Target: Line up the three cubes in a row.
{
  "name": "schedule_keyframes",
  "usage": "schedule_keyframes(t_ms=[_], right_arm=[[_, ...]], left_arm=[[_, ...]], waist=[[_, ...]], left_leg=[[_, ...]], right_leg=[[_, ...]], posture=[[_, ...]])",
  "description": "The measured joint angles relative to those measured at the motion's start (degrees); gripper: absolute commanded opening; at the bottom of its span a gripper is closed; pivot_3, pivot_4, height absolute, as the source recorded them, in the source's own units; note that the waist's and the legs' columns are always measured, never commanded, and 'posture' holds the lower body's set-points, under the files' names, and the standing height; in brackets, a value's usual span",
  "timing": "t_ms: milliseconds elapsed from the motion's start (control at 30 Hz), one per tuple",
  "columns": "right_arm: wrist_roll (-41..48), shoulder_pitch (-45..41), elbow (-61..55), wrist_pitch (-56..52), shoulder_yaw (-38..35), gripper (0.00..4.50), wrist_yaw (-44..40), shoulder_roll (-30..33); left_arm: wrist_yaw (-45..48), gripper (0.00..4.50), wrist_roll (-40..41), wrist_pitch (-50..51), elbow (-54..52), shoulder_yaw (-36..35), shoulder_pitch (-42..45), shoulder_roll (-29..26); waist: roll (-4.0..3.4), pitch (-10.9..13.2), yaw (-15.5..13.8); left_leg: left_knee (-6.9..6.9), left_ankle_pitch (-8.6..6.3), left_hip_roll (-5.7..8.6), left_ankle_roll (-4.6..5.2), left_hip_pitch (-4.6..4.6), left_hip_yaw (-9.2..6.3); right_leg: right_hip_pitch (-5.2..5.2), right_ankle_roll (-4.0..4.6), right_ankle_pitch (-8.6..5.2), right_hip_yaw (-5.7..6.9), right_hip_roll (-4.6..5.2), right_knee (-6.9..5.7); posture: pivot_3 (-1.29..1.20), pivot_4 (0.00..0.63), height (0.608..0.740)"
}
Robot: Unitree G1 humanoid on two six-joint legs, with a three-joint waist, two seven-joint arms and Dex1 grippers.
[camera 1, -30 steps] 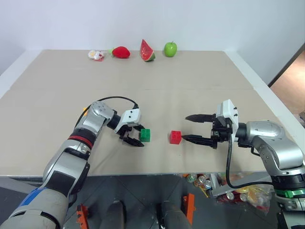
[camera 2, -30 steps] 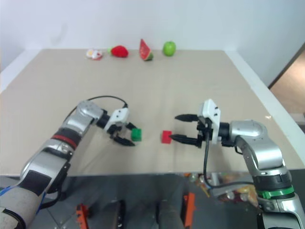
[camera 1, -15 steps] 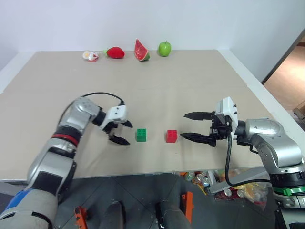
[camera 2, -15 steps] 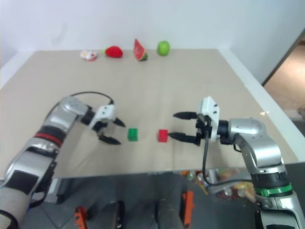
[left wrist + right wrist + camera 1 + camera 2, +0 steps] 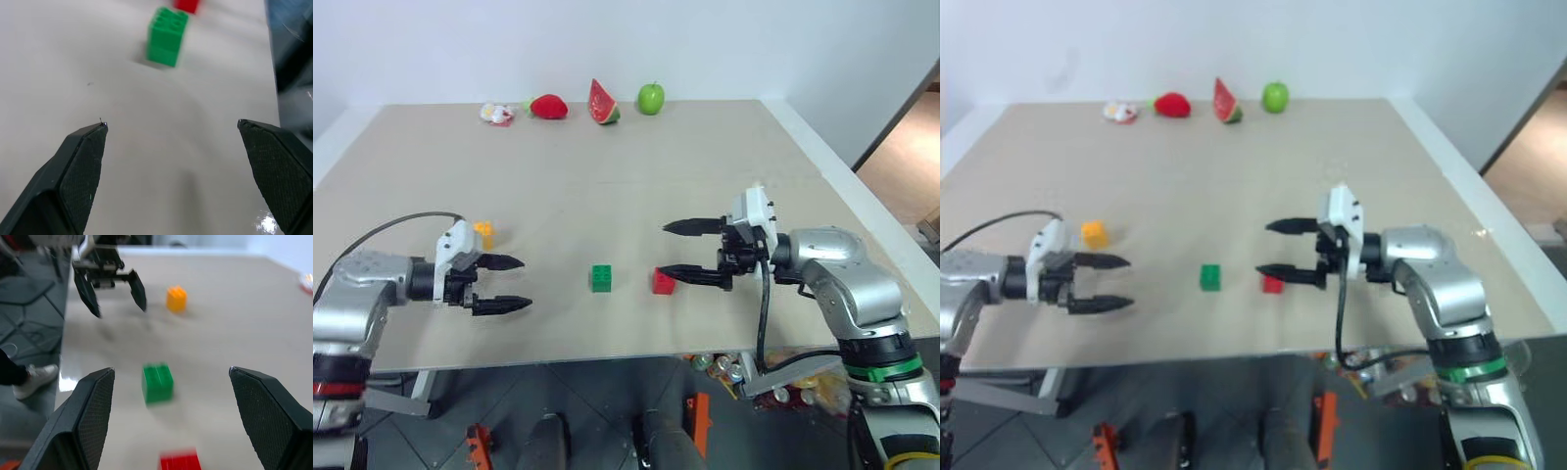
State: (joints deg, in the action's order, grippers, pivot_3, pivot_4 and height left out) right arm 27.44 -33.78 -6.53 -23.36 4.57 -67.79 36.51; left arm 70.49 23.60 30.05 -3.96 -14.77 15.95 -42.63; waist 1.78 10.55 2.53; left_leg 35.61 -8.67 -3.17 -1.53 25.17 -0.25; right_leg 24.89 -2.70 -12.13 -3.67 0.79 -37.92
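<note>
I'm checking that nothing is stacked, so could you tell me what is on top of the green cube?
Nothing rests on the green cube: its studded top is bare. It stands alone on the table, beside the red cube. Its underside cannot be seen.

Beige table [image 5: 636, 186] bearing a yellow-orange cube [image 5: 485, 233], green cube [image 5: 601, 278] and red cube [image 5: 663, 282]; along the far edge, strawberry [image 5: 548, 107], watermelon slice [image 5: 601, 103], green apple [image 5: 651, 99].

Head stereo pair looks fwd/down over table [image 5: 724, 176], wide, both eyes near-identical. Wrist cams sit low, close to surface, facing each other; both share green cube [image 5: 167, 35].
</note>
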Motion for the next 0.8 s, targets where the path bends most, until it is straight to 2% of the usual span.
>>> schedule_keyframes(t_ms=[133, 233, 433, 800], right_arm=[[-0.9, -0.7, 0.2, 0.8, 2.8, 3.87, -0.9, -2.2], [-1.9, -0.7, 0.6, 1.8, 4.5, 3.87, -1.1, -3.5], [-3.4, -1.9, 2.0, 3.3, 4.9, 3.87, -0.3, -5.8], [-3.5, -2.5, 1.9, 3.3, 4.8, 3.87, 0.4, -6.0]], left_arm=[[-15.3, 4.41, 2.4, 2.8, -5.6, -9.2, -5.3, 6.2], [-24.5, 4.41, 0.7, 2.4, -6.1, -11.9, -9.0, 9.6], [-34.7, 4.41, -4.1, -0.4, -2.2, -10.4, -8.3, 10.6], [-44.5, 4.41, -10.0, -2.5, 8.2, -1.7, 0.0, 14.5]], waist=[[0.01, 0.0, 0.0], [0.03, 0.0, 0.0], [0.06, 0.0, -0.1], [0.12, -0.1, -0.1]], left_leg=[[0.13, 0.03, -0.04, -0.03, -0.09, 0.06], [0.14, 0.03, -0.04, -0.04, -0.13, 0.08], [0.11, 0.14, -0.04, -0.23, -0.09, 0.05], [-0.05, 0.15, -0.04, -0.26, -0.07, 0.08]], right_leg=[[-0.08, 0.09, 0.09, 0.04, 0.04, -0.03], [-0.07, 0.12, 0.13, 0.03, 0.02, -0.05], [-0.02, 0.16, 0.16, 0.04, -0.01, -0.07], [0.07, 0.14, 0.16, 0.03, -0.04, -0.07]], posture=[[0.00, 0.150, 0.740], [0.00, 0.150, 0.740], [0.00, 0.150, 0.740], [0.00, 0.150, 0.740]])
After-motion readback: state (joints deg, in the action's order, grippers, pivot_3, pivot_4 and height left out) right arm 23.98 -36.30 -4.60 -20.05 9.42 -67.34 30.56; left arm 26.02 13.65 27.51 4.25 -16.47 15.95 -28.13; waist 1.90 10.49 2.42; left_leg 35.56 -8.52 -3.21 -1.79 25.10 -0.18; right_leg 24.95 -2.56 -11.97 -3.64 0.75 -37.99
